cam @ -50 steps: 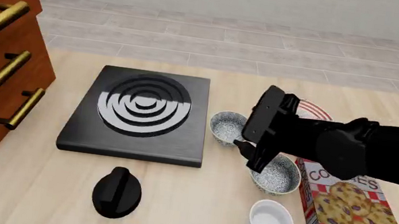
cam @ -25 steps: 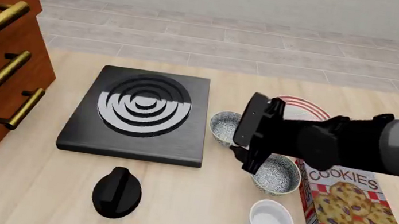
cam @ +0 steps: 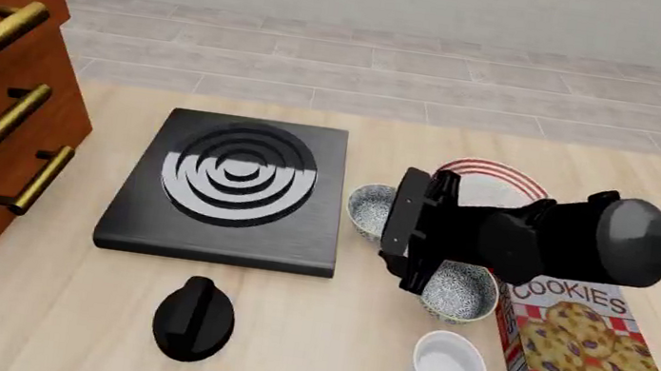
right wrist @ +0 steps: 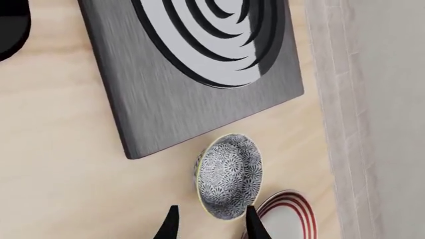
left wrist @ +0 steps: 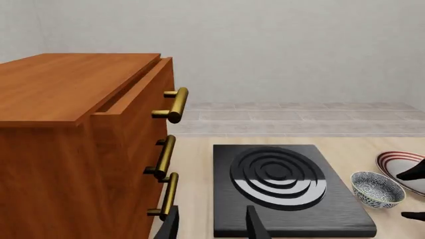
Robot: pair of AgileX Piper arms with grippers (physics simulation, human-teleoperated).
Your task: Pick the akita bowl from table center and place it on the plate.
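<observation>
My right gripper [right wrist: 209, 226], fingers spread wide, hangs just over the akita bowl [cam: 375, 210] on the tabletop [cam: 323, 348] between burner [cam: 231, 187] and plate [cam: 513, 184], lined up to straddle its rim for lifting.

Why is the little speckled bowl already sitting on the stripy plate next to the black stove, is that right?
Not quite. The front view shows the akita bowl on the bare table, beside the plate, not on it. It is next to the black stove.
</observation>
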